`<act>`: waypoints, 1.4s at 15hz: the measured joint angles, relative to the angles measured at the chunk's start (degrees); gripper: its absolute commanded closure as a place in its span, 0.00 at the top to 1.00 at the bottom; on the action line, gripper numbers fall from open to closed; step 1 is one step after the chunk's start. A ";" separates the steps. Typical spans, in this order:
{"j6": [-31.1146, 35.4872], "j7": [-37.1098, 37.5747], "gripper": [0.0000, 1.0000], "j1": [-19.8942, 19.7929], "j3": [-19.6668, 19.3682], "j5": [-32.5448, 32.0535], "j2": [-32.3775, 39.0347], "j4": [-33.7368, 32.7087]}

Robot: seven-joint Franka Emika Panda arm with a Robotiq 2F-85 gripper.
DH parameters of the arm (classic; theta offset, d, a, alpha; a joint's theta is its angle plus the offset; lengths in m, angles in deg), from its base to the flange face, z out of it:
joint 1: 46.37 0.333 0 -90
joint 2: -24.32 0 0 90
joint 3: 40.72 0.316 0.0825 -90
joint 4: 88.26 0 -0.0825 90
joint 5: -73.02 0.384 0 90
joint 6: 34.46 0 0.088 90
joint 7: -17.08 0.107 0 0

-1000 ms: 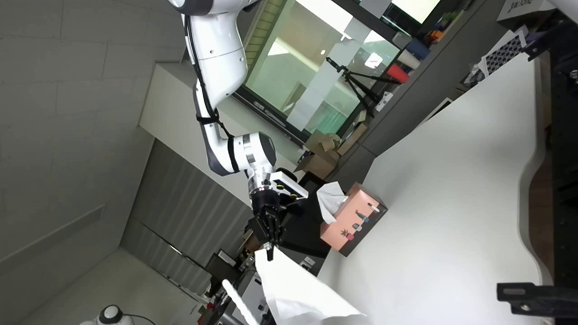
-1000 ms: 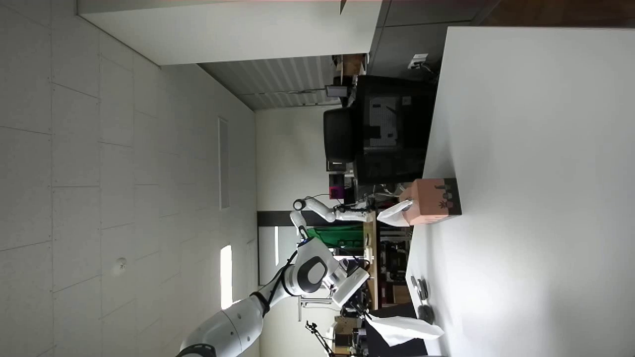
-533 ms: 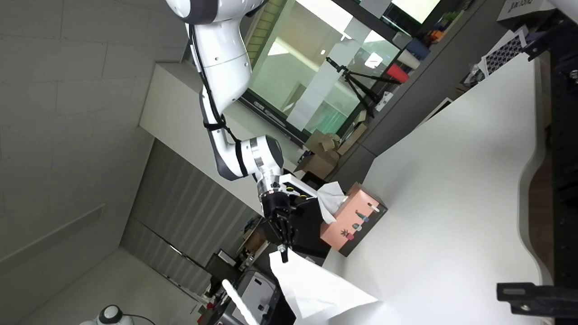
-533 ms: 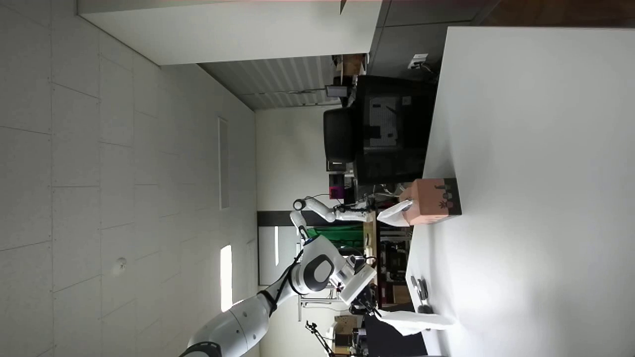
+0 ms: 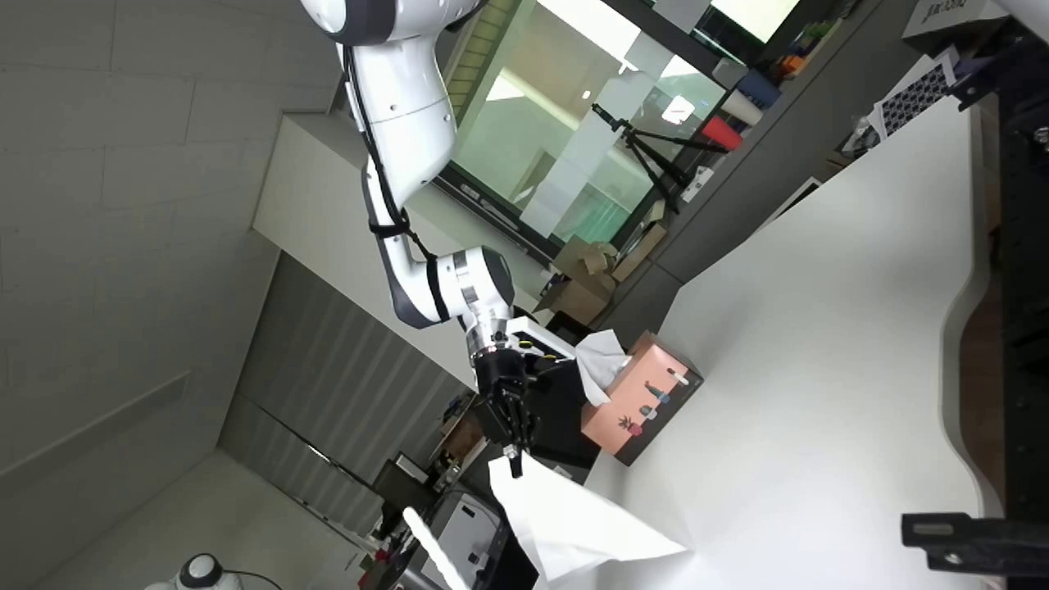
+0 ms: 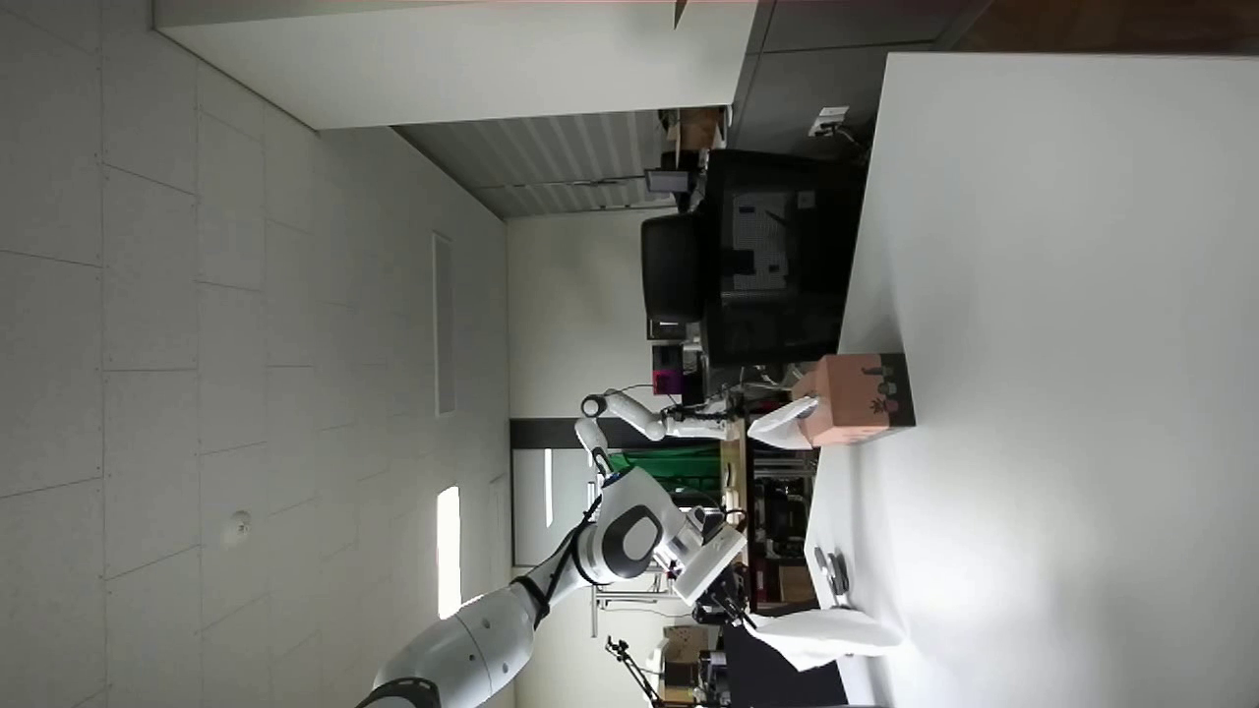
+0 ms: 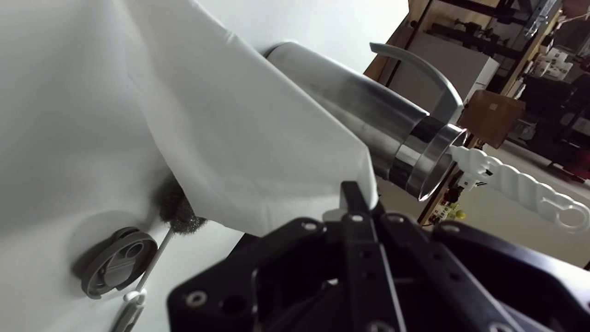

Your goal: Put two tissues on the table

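A: Gripper, one. Condition?

B: Black, two-fingered, mounted on a white-and-grey arm. Pinching the upper end of a white tissue, with fingertips brought together on the paper in the wrist view.

A: Placement of said tissue?

B: Above the table, hanging in a creased sheet, widening away from the grip. Lower edge close to the white surface in both exterior views; cannot tell whether touching or just clear.

A: Further paper?

B: Protruding tissue, one, white, partly out of the top of a salmon-pink box. Set near the table's edge, printed with potted plants, banded dark along the base.

A: Sundries, wrist view?

B: Steel jug, one, base on the table, grey-handled, dark-banded below the mouth; from the mouth, a white twisted handle ending in a ring. Grey lid, one, lying near a thin brush with dark bristles.
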 measured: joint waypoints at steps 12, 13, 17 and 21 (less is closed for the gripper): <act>-13.41 -5.74 0.00 -5.38 -0.06 10.04 8.65 -3.12; -14.78 -6.34 0.00 -5.90 -0.26 11.15 9.77 -3.65; -17.00 -7.56 0.00 -6.63 -1.81 14.42 12.83 -5.15; -13.46 -7.90 0.00 -5.78 -4.40 14.51 12.93 -5.22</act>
